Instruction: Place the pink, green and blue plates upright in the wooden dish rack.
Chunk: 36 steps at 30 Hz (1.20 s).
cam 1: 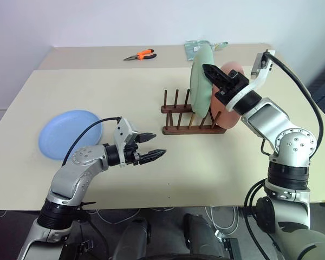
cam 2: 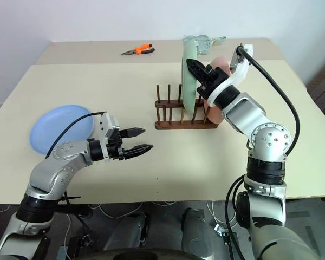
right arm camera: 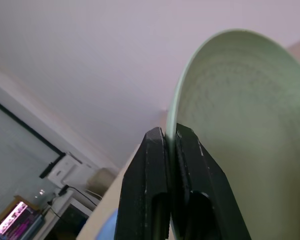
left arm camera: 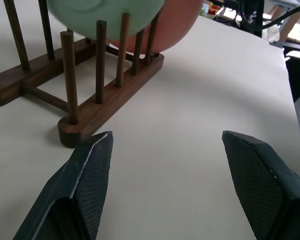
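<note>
green plate (cam 1: 201, 81) sits upright in the wooden dish rack (cam 1: 192, 115), right gripper (cam 1: 212, 75) pinching its rim (release next); left gripper (cam 1: 150, 147) spread, blue plate (cam 1: 69, 133) at nine o'clock.

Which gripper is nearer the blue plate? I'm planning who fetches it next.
Left. The left gripper, open, hovers over the table well to the right of the blue plate. The right gripper is across at the dish rack, at the green plate's rim.

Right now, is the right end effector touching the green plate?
Touching: in the right wrist view the right end effector has its fingers either side of the green plate rim.
</note>
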Each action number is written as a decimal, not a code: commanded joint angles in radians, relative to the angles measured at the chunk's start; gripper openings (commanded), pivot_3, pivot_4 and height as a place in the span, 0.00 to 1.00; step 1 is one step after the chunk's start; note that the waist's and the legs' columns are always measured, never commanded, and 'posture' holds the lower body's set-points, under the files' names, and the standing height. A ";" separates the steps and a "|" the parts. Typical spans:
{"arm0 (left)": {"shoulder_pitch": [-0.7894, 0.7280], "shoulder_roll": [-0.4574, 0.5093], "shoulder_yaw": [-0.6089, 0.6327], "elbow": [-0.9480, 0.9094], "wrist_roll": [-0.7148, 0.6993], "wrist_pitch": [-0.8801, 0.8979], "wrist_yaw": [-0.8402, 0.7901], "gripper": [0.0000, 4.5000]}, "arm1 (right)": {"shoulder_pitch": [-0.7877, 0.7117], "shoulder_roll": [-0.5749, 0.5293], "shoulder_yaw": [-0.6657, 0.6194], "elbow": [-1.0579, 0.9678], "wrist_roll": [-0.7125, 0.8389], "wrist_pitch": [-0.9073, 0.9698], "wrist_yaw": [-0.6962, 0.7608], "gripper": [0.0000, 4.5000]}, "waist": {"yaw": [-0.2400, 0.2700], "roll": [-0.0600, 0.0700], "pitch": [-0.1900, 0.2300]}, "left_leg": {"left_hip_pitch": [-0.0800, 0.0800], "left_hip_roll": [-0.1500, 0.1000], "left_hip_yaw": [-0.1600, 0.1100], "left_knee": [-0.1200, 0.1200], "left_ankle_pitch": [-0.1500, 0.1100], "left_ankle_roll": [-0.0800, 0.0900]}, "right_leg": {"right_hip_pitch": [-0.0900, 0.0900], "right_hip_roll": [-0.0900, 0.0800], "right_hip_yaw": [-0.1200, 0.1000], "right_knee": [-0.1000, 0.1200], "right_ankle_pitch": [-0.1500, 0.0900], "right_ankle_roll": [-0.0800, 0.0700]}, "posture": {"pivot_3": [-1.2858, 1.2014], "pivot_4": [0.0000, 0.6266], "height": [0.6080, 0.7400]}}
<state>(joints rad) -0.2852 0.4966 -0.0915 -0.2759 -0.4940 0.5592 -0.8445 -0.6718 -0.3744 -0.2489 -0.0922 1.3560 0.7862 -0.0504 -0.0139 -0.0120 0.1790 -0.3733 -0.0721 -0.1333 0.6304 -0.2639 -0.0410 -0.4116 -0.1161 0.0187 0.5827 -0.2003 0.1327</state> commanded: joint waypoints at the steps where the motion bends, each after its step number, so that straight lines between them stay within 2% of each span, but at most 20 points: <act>1: 0.000 0.001 0.029 -0.033 -0.015 -0.020 0.001 0.80 | -0.043 -0.030 0.004 -0.013 -0.073 -0.007 0.052 0.30 | 0.000 0.000 0.000 | 0.000 0.000 0.000 0.000 0.000 0.000 | 0.000 0.000 0.000 0.000 0.000 0.000 | 0.52 0.24 1.00; 4: 0.001 -0.003 0.052 -0.025 -0.021 -0.005 0.028 0.80 | -0.051 -0.096 0.057 -0.095 -0.257 -0.085 0.157 0.63 | 0.000 0.001 0.000 | 0.000 0.000 0.000 0.000 0.000 0.000 | -0.001 0.000 0.000 0.000 0.000 0.000 | 0.52 0.24 1.00; 5: 0.000 -0.004 0.061 -0.021 -0.020 -0.006 0.037 0.85 | -0.051 -0.112 0.072 -0.112 -0.309 -0.113 0.188 0.74 | 0.000 0.001 0.000 | -0.001 0.000 0.000 0.000 0.000 0.000 | -0.001 0.000 0.000 0.000 0.000 0.001 | 0.52 0.24 1.00; 7: -0.002 -0.009 0.096 -0.012 -0.026 -0.011 0.059 0.99 | -0.052 -0.149 0.096 -0.130 -0.417 -0.170 0.238 0.74 | 0.000 0.001 0.000 | 0.000 0.000 0.000 0.000 0.000 0.000 | -0.001 0.000 0.000 0.000 0.001 0.002 | 0.52 0.24 1.00; 8: -0.010 -0.016 0.135 0.005 -0.012 -0.030 0.103 0.99 | -0.062 -0.178 0.103 -0.134 -0.466 -0.192 0.269 0.74 | 0.000 0.000 0.000 | 0.000 0.000 0.000 0.000 0.000 0.000 | 0.000 0.000 0.000 0.000 0.001 0.003 | 0.52 0.24 1.00; 10: -0.028 -0.029 0.206 0.048 0.029 -0.067 0.201 1.00 | -0.078 -0.231 0.127 -0.148 -0.565 -0.240 0.331 0.83 | 0.001 0.000 0.000 | 0.000 0.000 0.000 0.000 0.000 0.000 | 0.000 0.000 0.000 0.000 0.001 0.003 | 0.52 0.24 1.00; 12: -0.064 -0.041 0.285 0.117 0.091 -0.077 0.362 1.00 | -0.088 -0.276 0.175 -0.196 -0.647 -0.287 0.419 0.99 | 0.002 0.000 0.001 | 0.000 0.000 0.000 0.000 0.000 0.000 | 0.000 0.000 -0.001 0.000 0.001 0.003 | 0.52 0.24 1.00; 16: -0.142 -0.072 0.539 0.190 0.148 0.016 0.761 1.00 | -0.073 -0.321 0.355 -0.301 -0.817 -0.362 0.589 0.99 | -0.008 -0.002 0.000 | 0.000 0.001 0.000 0.000 0.000 0.000 | -0.001 0.001 0.000 0.000 0.000 0.006 | 0.52 0.24 1.00; 19: -0.147 -0.066 0.666 0.183 0.162 0.070 0.913 1.00 | -0.040 -0.289 0.436 -0.308 -0.893 -0.405 0.651 0.99 | -0.005 -0.004 -0.001 | 0.000 0.001 0.000 -0.001 0.000 -0.001 | -0.002 0.001 0.000 0.000 0.000 0.007 | 0.52 0.24 1.00; 21: -0.125 -0.070 0.747 0.152 0.141 0.132 0.974 1.00 | -0.018 -0.264 0.477 -0.300 -0.930 -0.429 0.682 0.99 | -0.001 -0.006 -0.001 | 0.000 0.000 0.000 0.000 0.000 -0.001 | -0.001 0.000 0.000 0.000 0.001 0.005 | 0.52 0.24 1.00; 24: -0.075 -0.090 0.811 0.087 0.063 0.258 0.980 1.00 | -0.004 -0.227 0.494 -0.286 -0.963 -0.447 0.710 0.99 | 0.005 -0.008 0.000 | -0.001 -0.001 -0.001 0.001 0.000 -0.001 | -0.001 -0.001 0.000 0.000 0.001 0.004 | 0.52 0.24 1.00; 27: -0.009 -0.162 0.880 -0.010 -0.080 0.424 0.978 1.00 | 0.002 -0.192 0.501 -0.264 -0.989 -0.466 0.735 0.99 | 0.009 -0.010 0.000 | -0.001 -0.001 -0.002 0.001 0.000 -0.002 | 0.000 -0.001 -0.001 0.000 0.001 0.004 | 0.52 0.24 1.00; 31: -0.009 -0.270 0.993 -0.033 -0.183 0.519 1.076 1.00 | 0.008 -0.156 0.498 -0.254 -1.015 -0.473 0.750 0.99 | 0.003 -0.013 0.000 | 0.000 -0.001 -0.003 0.001 0.001 -0.002 | 0.000 0.000 -0.002 0.001 0.001 0.004 | 0.52 0.24 1.00; 34: -0.044 -0.313 1.045 0.006 -0.228 0.523 1.136 0.81 | 0.019 -0.146 0.495 -0.256 -1.035 -0.470 0.755 1.00 | 0.003 -0.013 -0.001 | 0.001 0.000 -0.003 0.000 0.001 -0.003 | 0.000 0.000 -0.002 0.002 0.001 0.004 | 0.52 0.24 1.00; 36: -0.063 -0.318 1.047 0.029 -0.238 0.518 1.153 0.60 | 0.025 -0.148 0.494 -0.261 -1.037 -0.455 0.767 1.00 | 0.003 -0.013 -0.001 | 0.001 0.000 -0.003 0.000 0.001 -0.003 | 0.000 0.000 -0.002 0.002 0.001 0.004 | 0.52 0.24 1.00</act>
<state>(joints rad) -0.3351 0.1770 0.9395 -0.2515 -0.7041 1.0808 0.2920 -0.6420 -0.5282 0.2654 -0.3307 0.3233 0.3333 0.7083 -0.0107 -0.0250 0.1785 -0.3727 -0.0726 -0.1365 0.6304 -0.2627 -0.0445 -0.4118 -0.1159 0.0168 0.5846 -0.1989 0.1363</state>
